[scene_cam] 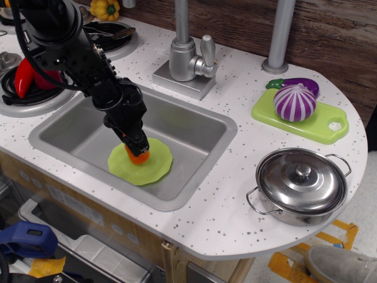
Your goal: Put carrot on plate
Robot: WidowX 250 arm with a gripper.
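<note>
- observation.image: the gripper [137, 150] reaches down into the sink [70, 132], its fingers clamped on the carrot [139, 157].
- the carrot sits directly under the fingertips, over the middle of the plate [154, 169] on the sink floor; touching or just above it, i cannot tell.
- only its stubby orange lower end shows; its long axis cannot be told.

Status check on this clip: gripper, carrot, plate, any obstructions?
Gripper down in the sink, shut on carrot. Carrot over the plate, near its middle; contact unclear. Nothing else on the plate.
</note>
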